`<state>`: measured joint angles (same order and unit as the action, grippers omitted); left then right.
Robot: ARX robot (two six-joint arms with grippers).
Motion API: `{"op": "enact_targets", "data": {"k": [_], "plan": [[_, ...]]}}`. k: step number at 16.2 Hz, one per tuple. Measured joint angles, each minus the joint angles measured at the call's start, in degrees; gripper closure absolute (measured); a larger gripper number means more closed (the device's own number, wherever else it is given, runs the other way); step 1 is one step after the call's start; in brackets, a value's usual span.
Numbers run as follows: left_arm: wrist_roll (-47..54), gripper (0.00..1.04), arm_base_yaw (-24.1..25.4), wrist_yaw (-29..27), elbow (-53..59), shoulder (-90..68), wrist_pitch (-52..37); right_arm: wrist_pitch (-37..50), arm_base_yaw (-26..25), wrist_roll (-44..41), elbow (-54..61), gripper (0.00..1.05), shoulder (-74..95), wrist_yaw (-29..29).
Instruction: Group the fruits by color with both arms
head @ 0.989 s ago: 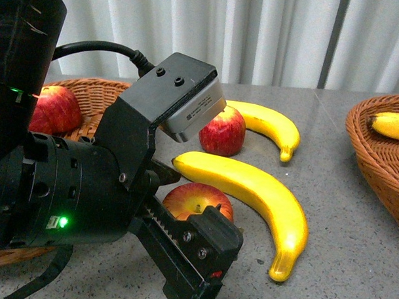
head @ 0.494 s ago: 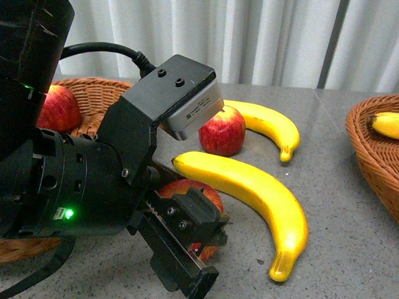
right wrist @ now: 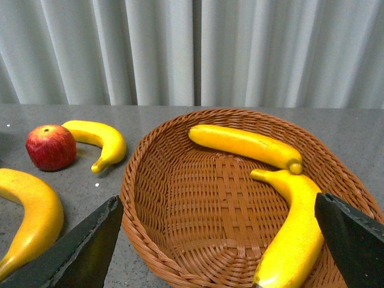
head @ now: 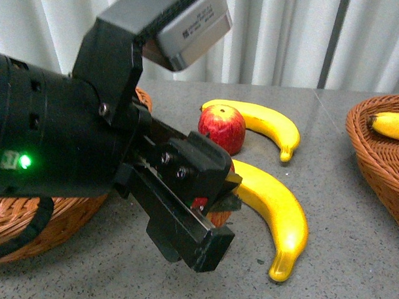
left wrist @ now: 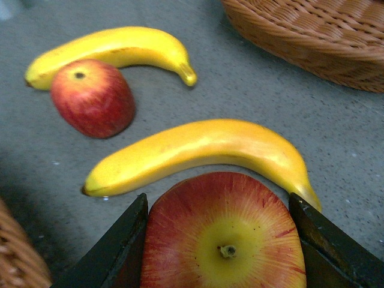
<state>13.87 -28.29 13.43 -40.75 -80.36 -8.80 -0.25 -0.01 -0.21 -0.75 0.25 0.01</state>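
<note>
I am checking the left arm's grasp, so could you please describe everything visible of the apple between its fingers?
The apple is glossy, like smooth plastic: red skin streaked with yellow, a yellow patch round a short brown stem that faces the wrist camera. It sits between the two black fingers, one against each side. A long yellow banana lies just beyond it; whether they touch is unclear. The front view shows almost none of it.
</note>
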Motion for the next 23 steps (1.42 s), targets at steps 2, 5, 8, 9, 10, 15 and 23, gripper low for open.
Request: {"op": "enact_targets", "data": {"k": [2, 5, 8, 9, 10, 15, 23], "plan": [[-0.2, 0.44, 2.6, -5.3, -0.7, 3.7, 0.7, 0.0, 0.0, 0.0, 0.0, 0.07, 0.0, 0.0], [-4.5, 0.44, 11.4, -16.2, -0.7, 8.3, 0.3, 0.0, 0.0, 0.0, 0.0, 0.07, 0.0, 0.0], [-11.3, 0.45, 20.3, -18.4, 2.8, 9.3, 0.0, 0.0, 0.0, 0.0, 0.0, 0.07, 0.0, 0.0], [-13.6, 0.45, 22.5, -18.1, 3.5, 8.5, 0.0, 0.0, 0.0, 0.0, 0.0, 0.07, 0.0, 0.0], [-14.7, 0.45, 23.7, -18.1, 3.5, 7.5, -0.4, 0.0, 0.0, 0.0, 0.0, 0.07, 0.0, 0.0], [-18.1, 0.21, 23.4, -16.7, 3.8, 5.6, 0.1, 0.0, 0.0, 0.0, 0.0, 0.07, 0.0, 0.0], [-10.3, 0.07, 14.6, -14.0, -22.0, -12.7, 2.2, 0.0, 0.0, 0.0, 0.0, 0.07, 0.0, 0.0]]}}
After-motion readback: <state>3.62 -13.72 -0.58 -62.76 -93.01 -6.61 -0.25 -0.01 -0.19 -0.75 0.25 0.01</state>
